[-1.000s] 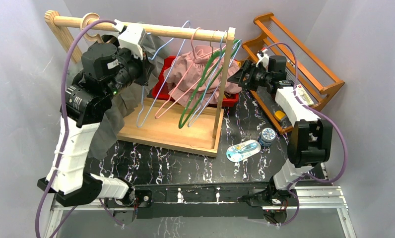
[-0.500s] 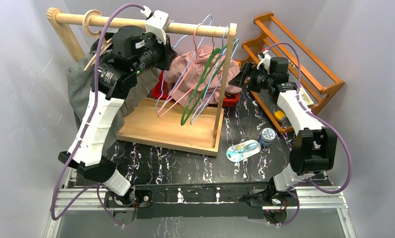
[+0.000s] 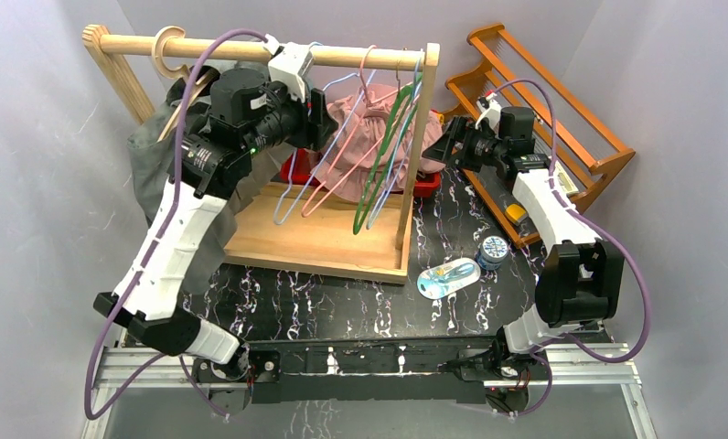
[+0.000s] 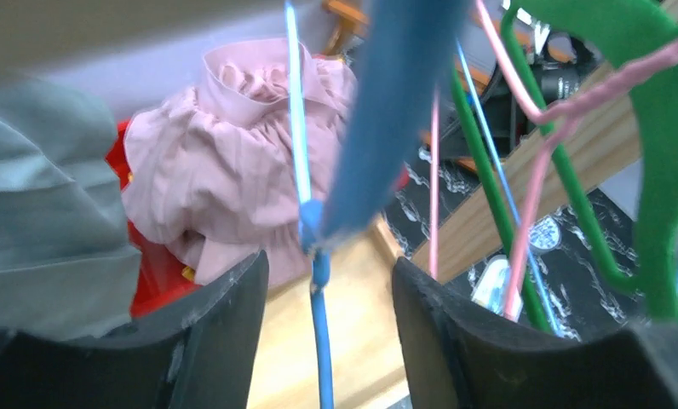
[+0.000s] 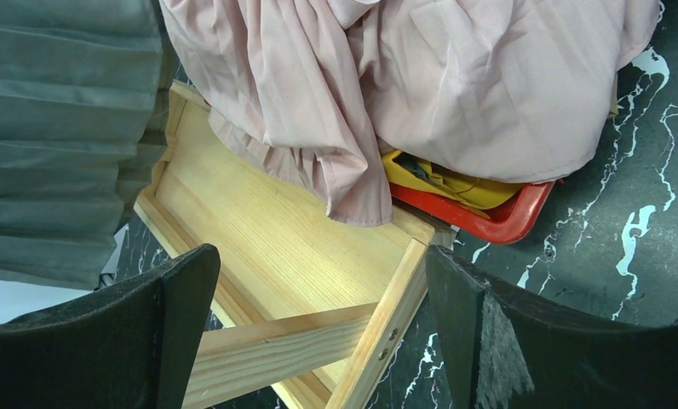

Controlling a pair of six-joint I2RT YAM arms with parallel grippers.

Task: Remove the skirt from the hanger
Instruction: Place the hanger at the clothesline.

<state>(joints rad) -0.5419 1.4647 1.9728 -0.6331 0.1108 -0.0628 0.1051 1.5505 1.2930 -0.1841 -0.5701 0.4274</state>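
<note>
A grey pleated skirt hangs on a wooden hanger at the left end of the rack's rail. Its cloth fills the left edge of the left wrist view and the top left corner of the right wrist view. My left gripper is to the right of it, among the wire hangers. It stands open, with a blue hanger wire running free between the fingers. My right gripper is open beside the rack's right post, holding nothing.
A pink skirt lies heaped over a red bin behind the rack. Blue, pink and green wire hangers dangle from the rail over the wooden base. A slatted wooden rack, a tape roll and a plastic packet sit to the right.
My left gripper has gone from shut to open and moved right along the rail, away from the grey skirt, in among the wire hangers, which have swung. The right arm has barely moved.
</note>
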